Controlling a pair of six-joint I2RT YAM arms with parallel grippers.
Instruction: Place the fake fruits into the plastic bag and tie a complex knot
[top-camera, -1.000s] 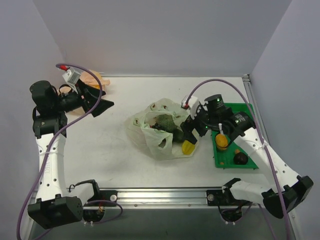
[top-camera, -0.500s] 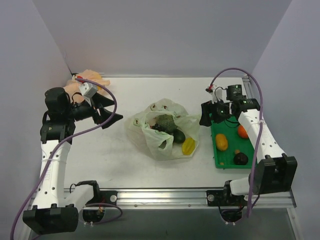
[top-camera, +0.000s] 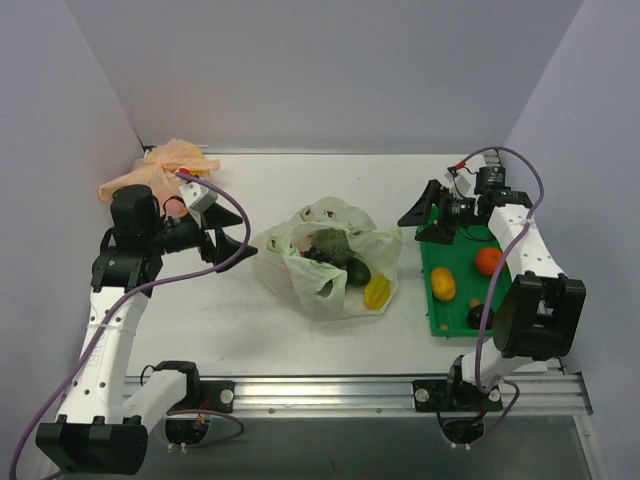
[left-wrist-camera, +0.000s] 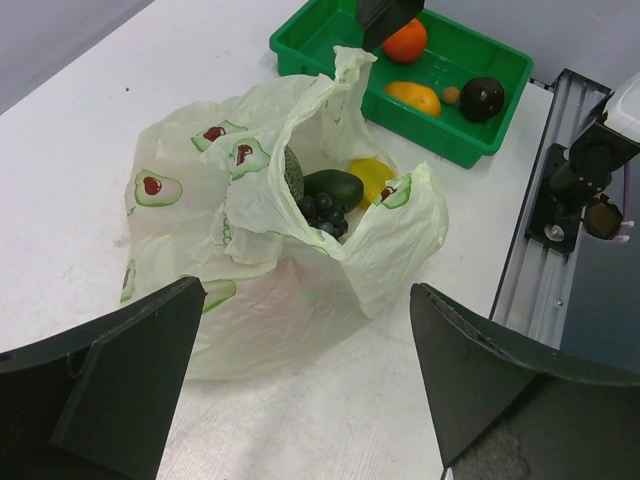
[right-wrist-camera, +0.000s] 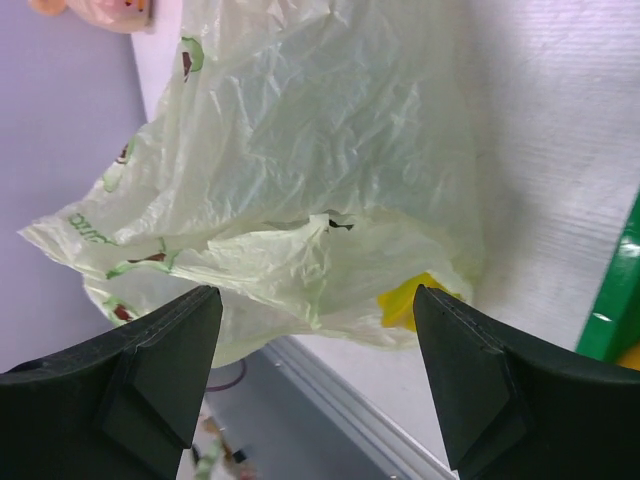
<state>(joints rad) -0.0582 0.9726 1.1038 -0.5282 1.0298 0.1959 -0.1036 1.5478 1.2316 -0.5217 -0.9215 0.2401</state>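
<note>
The pale green plastic bag (top-camera: 325, 262) lies open mid-table, printed with avocados. Inside it I see a green fruit (top-camera: 330, 245), a dark avocado (left-wrist-camera: 333, 187), purple grapes (left-wrist-camera: 323, 212) and a yellow starfruit (top-camera: 377, 291) showing through its right side (right-wrist-camera: 410, 300). More fake fruits sit in the green tray (top-camera: 462, 262): an orange (top-camera: 488, 261), a yellow-orange piece (top-camera: 443, 284) and a dark one (top-camera: 478, 316). My left gripper (top-camera: 232, 248) stands open just left of the bag (left-wrist-camera: 270, 200), empty (left-wrist-camera: 305, 380). My right gripper (top-camera: 420, 215) hangs open and empty over the tray's far left corner, facing the bag (right-wrist-camera: 310, 150).
A crumpled peach-orange bag (top-camera: 165, 165) lies at the back left corner behind the left arm. The tray (left-wrist-camera: 500, 110) runs along the right edge of the table. A metal rail (top-camera: 330, 390) borders the near edge.
The right gripper drew back from the bag, to the right and farther back over the tray, leaving the starfruit in the bag. The left arm swung right towards the bag.
</note>
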